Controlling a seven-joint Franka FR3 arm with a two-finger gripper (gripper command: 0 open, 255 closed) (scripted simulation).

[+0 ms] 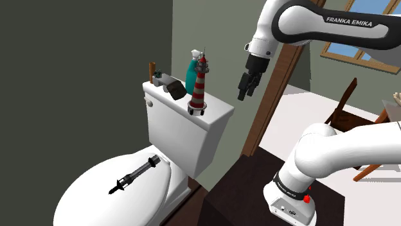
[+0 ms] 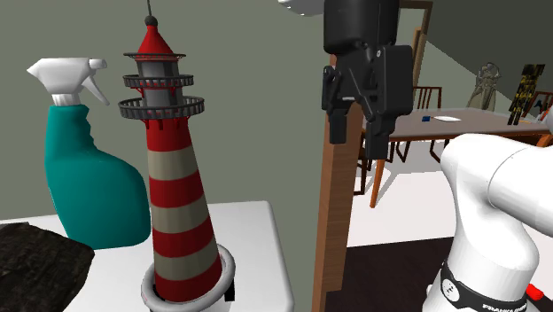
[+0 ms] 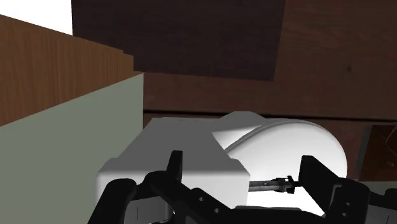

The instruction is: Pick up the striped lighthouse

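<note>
- In the shoulder view, the lighthouse (image 1: 200, 86) is seen upright on the tank (image 1: 186, 131), just beside a teal bottle (image 1: 191, 72).
- The hand (image 1: 243, 95) is held in the air, well apart from the lighthouse, on that view's right.
- In the wrist view, its fingers are shown spread, with nothing clasped; a dark tool (image 3: 273, 185) is seen on the toilet lid (image 3: 305, 143).
- In the second exterior view, the lighthouse's red and grey bands are shown.
</note>
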